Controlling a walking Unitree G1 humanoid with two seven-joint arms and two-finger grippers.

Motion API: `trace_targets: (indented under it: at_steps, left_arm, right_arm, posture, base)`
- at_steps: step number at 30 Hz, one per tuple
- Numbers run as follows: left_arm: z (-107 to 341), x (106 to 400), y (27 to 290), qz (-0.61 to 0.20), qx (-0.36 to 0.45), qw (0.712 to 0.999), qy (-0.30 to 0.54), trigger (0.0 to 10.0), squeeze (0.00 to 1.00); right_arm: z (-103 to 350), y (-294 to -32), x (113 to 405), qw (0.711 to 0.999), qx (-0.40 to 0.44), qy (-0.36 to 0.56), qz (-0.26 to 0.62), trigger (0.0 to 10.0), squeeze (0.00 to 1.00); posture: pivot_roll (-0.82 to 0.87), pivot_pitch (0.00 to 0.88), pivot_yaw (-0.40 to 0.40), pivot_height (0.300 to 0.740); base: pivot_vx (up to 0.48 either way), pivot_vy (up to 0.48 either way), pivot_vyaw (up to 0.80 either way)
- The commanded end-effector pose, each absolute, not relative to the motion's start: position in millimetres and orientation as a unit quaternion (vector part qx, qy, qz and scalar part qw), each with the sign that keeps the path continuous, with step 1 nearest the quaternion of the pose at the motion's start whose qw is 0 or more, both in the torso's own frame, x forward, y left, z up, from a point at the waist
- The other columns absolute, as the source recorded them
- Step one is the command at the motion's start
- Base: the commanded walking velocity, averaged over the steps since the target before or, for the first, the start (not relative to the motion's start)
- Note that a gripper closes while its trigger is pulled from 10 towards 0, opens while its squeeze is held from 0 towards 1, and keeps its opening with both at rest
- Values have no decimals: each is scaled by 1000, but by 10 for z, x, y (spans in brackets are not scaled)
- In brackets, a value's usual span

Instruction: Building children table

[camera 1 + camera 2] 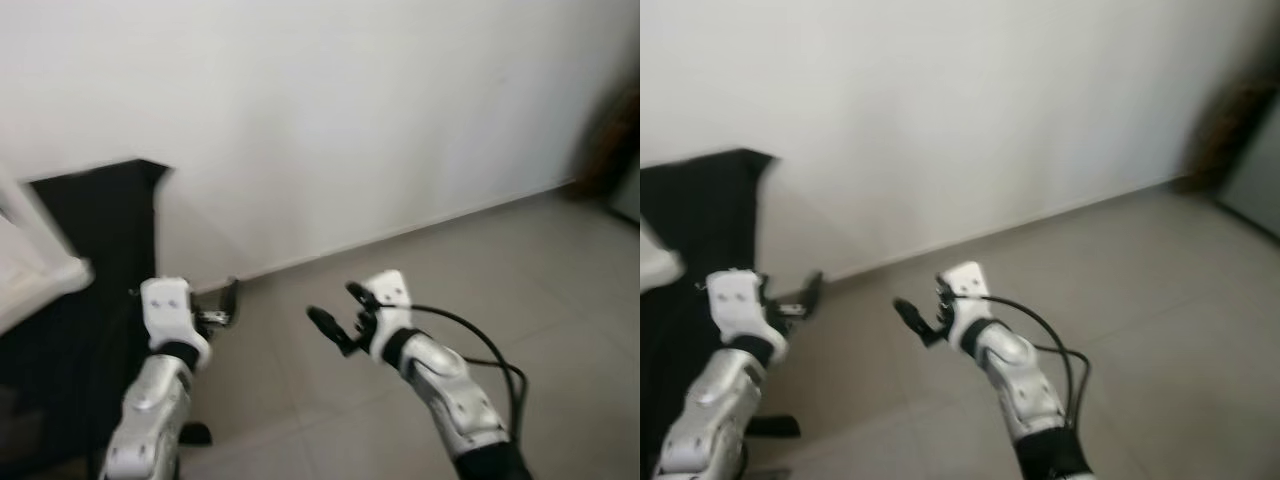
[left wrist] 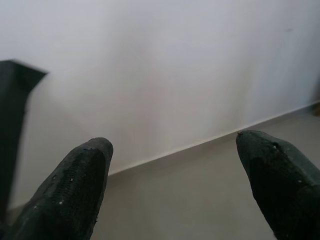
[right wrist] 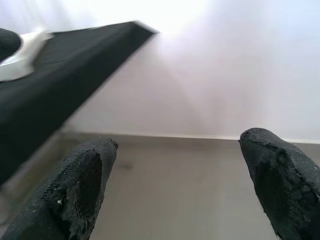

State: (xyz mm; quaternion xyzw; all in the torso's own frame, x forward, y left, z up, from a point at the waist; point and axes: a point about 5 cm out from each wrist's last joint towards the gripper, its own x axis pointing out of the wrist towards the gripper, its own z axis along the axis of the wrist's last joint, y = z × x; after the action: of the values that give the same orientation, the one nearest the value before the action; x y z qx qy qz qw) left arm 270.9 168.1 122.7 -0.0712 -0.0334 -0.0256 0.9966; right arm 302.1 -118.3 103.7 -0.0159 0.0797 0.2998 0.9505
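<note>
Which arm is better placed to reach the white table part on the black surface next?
Left, likely. The left end effector hangs open right beside the black surface where the white part lies. The right end effector, also open, sits farther out over the bare tiled floor. Neither holds anything.

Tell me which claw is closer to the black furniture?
The left claw. It hovers right beside the black furniture at the wall, with a white part lying on it. The right claw is held farther out over the bare tiled floor. Both are open and empty.

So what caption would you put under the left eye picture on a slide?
Both open grippers, left and right, held empty over the tiled floor, beside a black table at a white wall.
</note>
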Motion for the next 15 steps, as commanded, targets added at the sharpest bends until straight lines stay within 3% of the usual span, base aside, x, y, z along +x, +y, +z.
trace_targets:
  at_steps: [1, 15]
  left_arm:
    - [1240, 2725, 1644, -35, -70, 996, -35, 10000, 0]
    - [1244, 2729, 1642, -35, -68, 996, -38, 10000, 0]
  right_arm:
    - [1021, -1215, 3017, 952, -16, 82, 296, 10000, 0]
    - [1030, -1206, 3012, 948, -35, 77, 307, 10000, 0]
  posture:
    - [-124, 0, 56, 740]
    - [-127, 0, 55, 740]
  base:
    - [356, 0, 0]
    - [357, 0, 0]
